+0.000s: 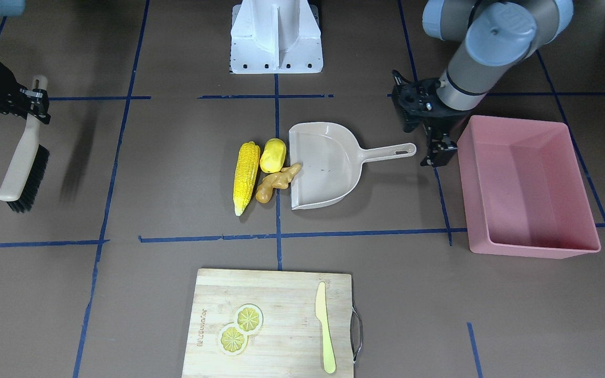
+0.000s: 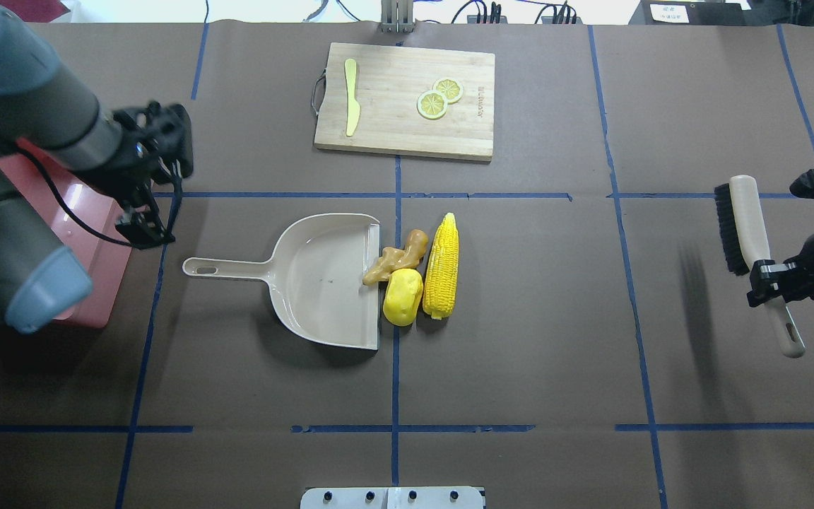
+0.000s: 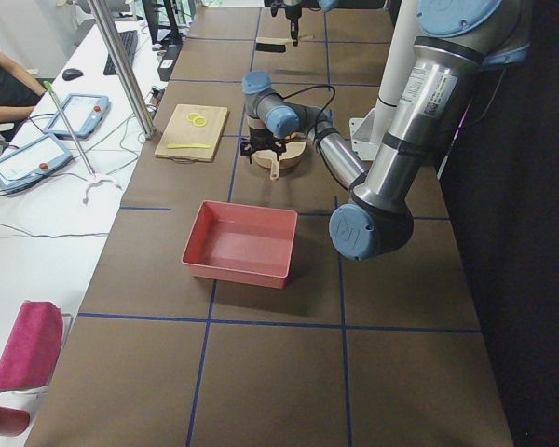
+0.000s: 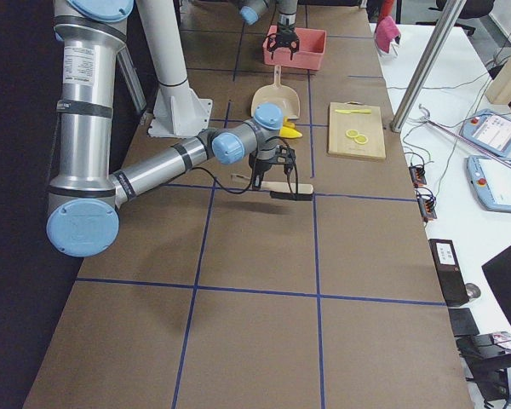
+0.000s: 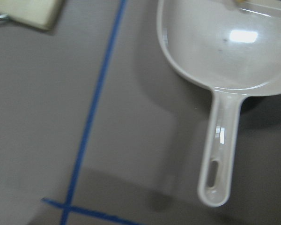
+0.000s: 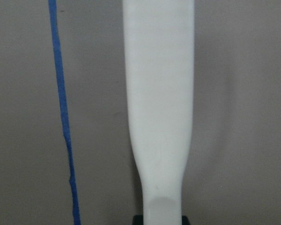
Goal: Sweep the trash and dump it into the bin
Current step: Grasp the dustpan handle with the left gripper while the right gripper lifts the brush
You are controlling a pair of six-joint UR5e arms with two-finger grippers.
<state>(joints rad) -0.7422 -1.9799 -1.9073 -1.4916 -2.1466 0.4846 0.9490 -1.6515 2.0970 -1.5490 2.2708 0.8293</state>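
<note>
The corn cob (image 1: pixel 246 176), the yellow lump (image 1: pixel 273 155) and the ginger root (image 1: pixel 277 181) lie together at the mouth of the beige dustpan (image 1: pixel 323 165); the ginger touches its lip. The pink bin (image 1: pixel 531 186) stands beyond the dustpan's handle and holds nothing. My left gripper (image 1: pixel 439 155) hovers open and empty between the bin and the handle tip (image 5: pixel 215 187). My right gripper (image 2: pixel 767 279) is shut on the beige handle of a black-bristled brush (image 2: pixel 750 219), held above the table far from the trash. In the overhead view my left arm hides most of the bin (image 2: pixel 89 219).
A wooden cutting board (image 1: pixel 281 294) with two lemon slices (image 1: pixel 240 329) and a pale knife (image 1: pixel 325 328) lies across the table from the robot. The white robot base (image 1: pixel 276 37) stands behind the dustpan. Blue tape lines cross the brown table.
</note>
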